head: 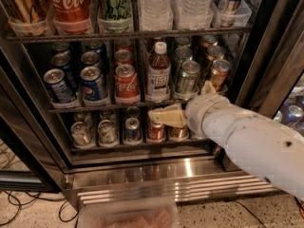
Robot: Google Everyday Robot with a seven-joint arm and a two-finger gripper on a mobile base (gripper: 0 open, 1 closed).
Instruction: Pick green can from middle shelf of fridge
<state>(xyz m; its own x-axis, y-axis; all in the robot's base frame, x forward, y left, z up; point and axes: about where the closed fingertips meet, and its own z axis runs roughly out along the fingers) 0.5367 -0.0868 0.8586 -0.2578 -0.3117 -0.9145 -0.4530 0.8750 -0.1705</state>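
Gripper (156,117) before bottom rack (118,147); below green can (188,78), not touching

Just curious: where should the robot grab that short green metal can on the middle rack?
Probably around its side wall, coming from the front: the short green metal can stands upright, hemmed between a brown tea bottle and bronze can. The tan gripper hovers below, slightly left.

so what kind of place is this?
Probably an office break area or a shop: a stocked commercial drinks fridge, with cables trailing over a speckled floor. The claw sits in front of the lowest rack, below the green can.
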